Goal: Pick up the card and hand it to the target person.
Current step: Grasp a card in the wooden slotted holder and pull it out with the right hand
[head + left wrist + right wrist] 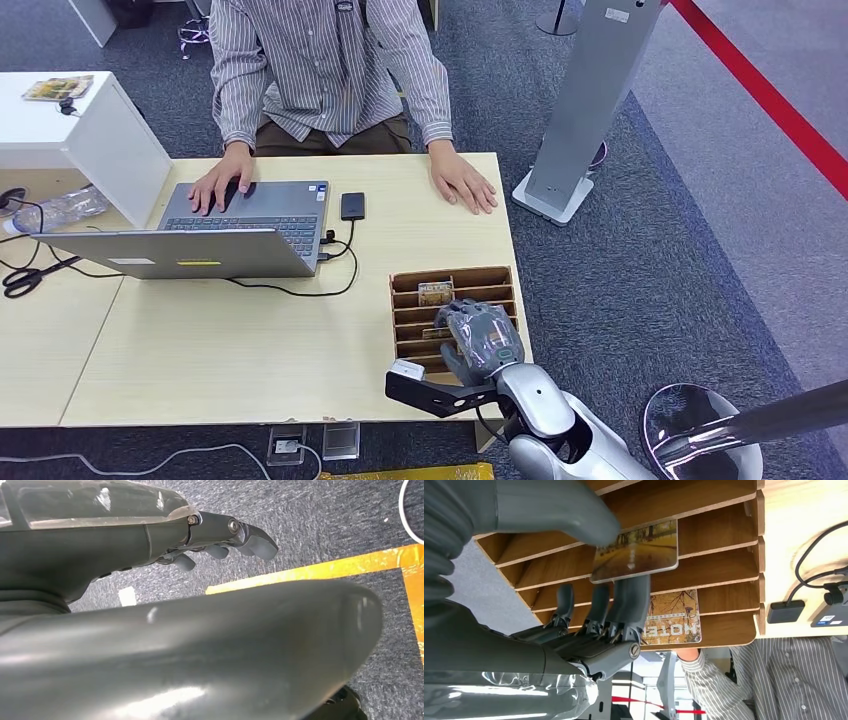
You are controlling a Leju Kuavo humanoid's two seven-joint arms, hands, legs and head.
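Pinching the card [636, 550] between thumb and fingers, the right hand [589, 605] works at the wooden rack [505, 275], lower centre of the head view. It looks thin, stiff and slippery; gripping its exposed edge seems best.

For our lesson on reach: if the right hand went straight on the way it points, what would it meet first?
Probably the second card printed HOTEL, standing further along the wooden rack, beyond the card the right hand pinches; depth is unclear.
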